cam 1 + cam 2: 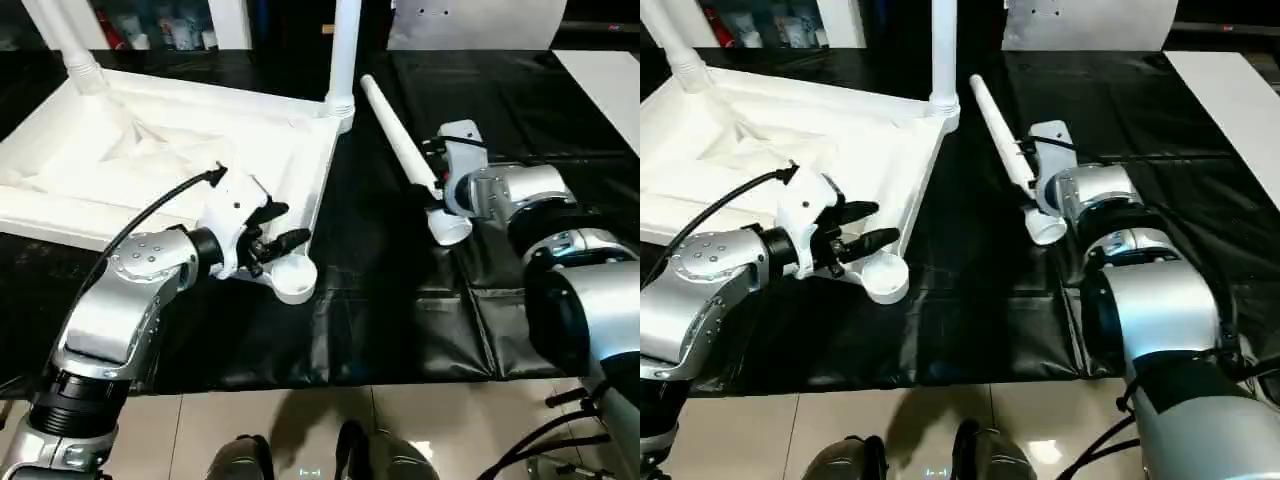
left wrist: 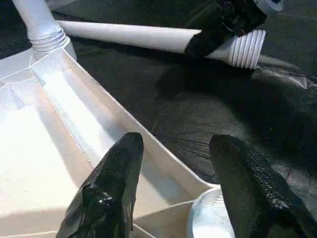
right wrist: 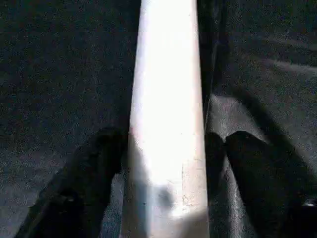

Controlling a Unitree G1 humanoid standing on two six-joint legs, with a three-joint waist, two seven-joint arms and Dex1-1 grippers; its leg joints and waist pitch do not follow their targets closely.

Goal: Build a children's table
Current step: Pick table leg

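- On the black-covered surface (image 1: pixel 400 330) in front of me the table top (image 1: pixel 150 160) lies upside down, its ribbed underside facing up; two legs already stand in its far corner sockets, one at the far left (image 1: pixel 65 40) and one at the far right (image 1: pixel 345 55); so I judge the task about half done, with the third leg about to be gripped.
- The loose leg (image 1: pixel 400 150) lies on the surface just to the right of the top, apart from it, its threaded wide end (image 2: pixel 245 48) toward me and its thin end pointing away.
- My right tool (image 1: pixel 440 185) is at this leg near the wide end; in the right wrist view one black finger (image 3: pixel 84 183) sits on each side of the tube and close against it, so I take it as still closing on the leg, though I cannot see if the leg is lifted yet.
- My left tool (image 1: pixel 280 228) hovers over the near right corner of the top, its fingers (image 2: pixel 111 183) apart and holding nothing; the empty round socket (image 1: pixel 293 277) is just under them.
- Next move, as I judge it: raise the leg, turn it upright with the threaded end down, bring it over this near socket and screw it in; the left tool could press the rim so the top does not slide.
- Pose: the left forearm comes from the low left with the elbow bent and the wrist turned inward; the right arm reaches forward and inward, the wrist bent toward the leg.
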